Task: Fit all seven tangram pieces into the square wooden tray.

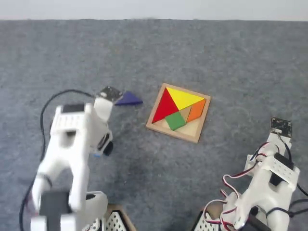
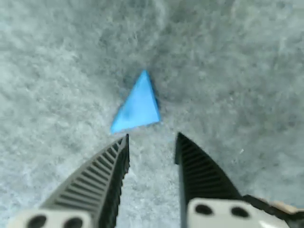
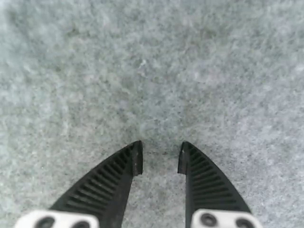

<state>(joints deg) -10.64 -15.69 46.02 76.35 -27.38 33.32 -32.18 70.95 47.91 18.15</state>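
— Grey fuzzy cloth covers the whole table (image 1: 226, 53). Where's the wooden tray (image 1: 190, 128)?
— Near the middle, turned at a slant. A red triangle (image 1: 165, 107), yellow triangle (image 1: 184, 97), orange piece (image 1: 196, 111) and green square (image 1: 175, 120) lie in it; part of its floor is bare.
— And the blue triangle (image 2: 137, 105)?
— On the cloth beside the tray, just ahead of the left tool (image 2: 152, 137), whose fingers are spread and touch nothing.
— The right tool (image 3: 160, 145)?
— Spread too, over bare cloth, well apart from the tray.
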